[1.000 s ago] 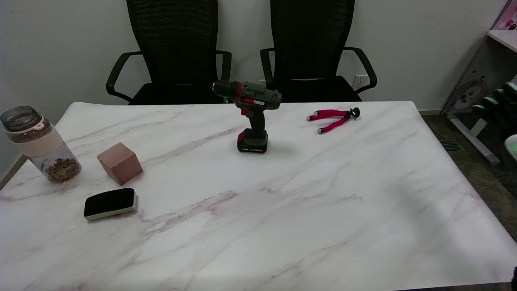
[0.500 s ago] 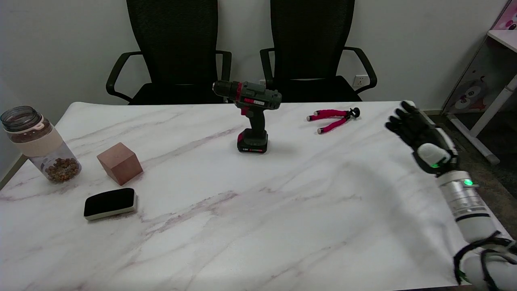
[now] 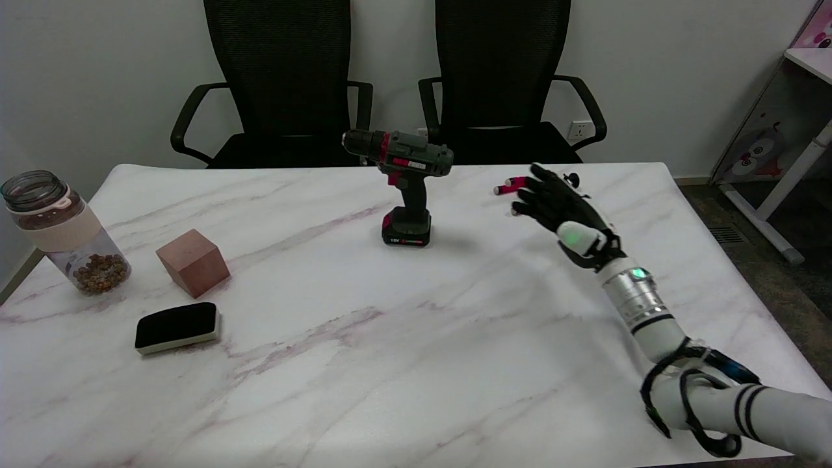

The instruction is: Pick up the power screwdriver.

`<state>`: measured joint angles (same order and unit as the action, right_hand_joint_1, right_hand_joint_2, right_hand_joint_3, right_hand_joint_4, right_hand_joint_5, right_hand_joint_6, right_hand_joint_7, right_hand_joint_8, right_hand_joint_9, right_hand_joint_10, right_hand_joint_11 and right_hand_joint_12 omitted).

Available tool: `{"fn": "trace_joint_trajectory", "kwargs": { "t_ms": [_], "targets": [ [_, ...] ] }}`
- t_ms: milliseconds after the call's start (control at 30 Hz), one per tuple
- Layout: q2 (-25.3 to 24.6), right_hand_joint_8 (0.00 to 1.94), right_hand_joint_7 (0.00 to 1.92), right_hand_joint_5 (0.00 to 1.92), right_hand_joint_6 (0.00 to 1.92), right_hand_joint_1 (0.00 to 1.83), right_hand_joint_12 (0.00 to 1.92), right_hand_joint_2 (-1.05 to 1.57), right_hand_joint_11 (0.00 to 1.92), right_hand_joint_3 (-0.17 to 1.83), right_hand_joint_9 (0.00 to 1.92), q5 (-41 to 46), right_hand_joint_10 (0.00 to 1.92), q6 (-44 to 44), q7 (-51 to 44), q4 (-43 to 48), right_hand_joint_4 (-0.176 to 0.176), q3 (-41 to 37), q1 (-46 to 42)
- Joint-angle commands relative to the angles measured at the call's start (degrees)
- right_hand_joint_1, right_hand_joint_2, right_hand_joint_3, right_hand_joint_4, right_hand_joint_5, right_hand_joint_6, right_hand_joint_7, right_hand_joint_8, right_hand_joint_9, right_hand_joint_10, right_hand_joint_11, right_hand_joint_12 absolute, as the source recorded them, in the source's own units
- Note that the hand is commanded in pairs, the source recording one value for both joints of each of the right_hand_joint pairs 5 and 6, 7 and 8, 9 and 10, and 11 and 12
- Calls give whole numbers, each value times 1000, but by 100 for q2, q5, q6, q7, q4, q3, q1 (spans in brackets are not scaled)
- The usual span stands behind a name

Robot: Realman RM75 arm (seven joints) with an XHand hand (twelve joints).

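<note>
We see the power screwdriver (image 3: 404, 187) standing upright on its blocky battery base near the far middle of the desk (image 3: 416, 364), a pistol-shaped tool in dark grey plastic with magenta trim and a ribbed chuck pointing to the picture's left. The desk has a smooth white top veined with faint pink, like marble. Our right hand (image 3: 564, 213), black-fingered with a white back and a green light, hovers above the desk to the right of the screwdriver, well apart from it, its fingers spread and holding nothing. A metal wrist ring and white forearm wrapped in black cable trail back to the lower right. Partly hidden behind the hand lies a small tripod (image 3: 513, 188) with bendy magenta foam legs. On the left we find a clear round jar (image 3: 64, 233) with brown pellets at its bottom, a reddish-brown cube (image 3: 192, 262), and a flat eraser (image 3: 177, 327) with a black felt top. Two black mesh-backed chairs (image 3: 500, 78) stand behind the desk.
</note>
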<state>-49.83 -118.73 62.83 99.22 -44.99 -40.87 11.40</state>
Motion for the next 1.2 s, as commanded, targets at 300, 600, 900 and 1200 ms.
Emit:
{"fn": "trace_joint_trajectory", "kwargs": {
  "t_ms": [300,600,900,1200],
  "targets": [
    [-1415,201,201,201,201,942,377,-403,377,823,322,-784,322,-1387,-562,1054,113,780,2016],
    [-1591,205,205,205,205,966,331,-509,331,885,280,-792,280,-1626,-562,1525,172,818,2292],
    [-1665,228,228,228,228,936,311,-541,311,860,255,-784,255,-1933,-562,1727,176,818,2430],
    [-1933,243,243,243,243,933,256,-550,256,865,218,-784,218,-2358,-803,2205,176,835,2683]
  ]
}}
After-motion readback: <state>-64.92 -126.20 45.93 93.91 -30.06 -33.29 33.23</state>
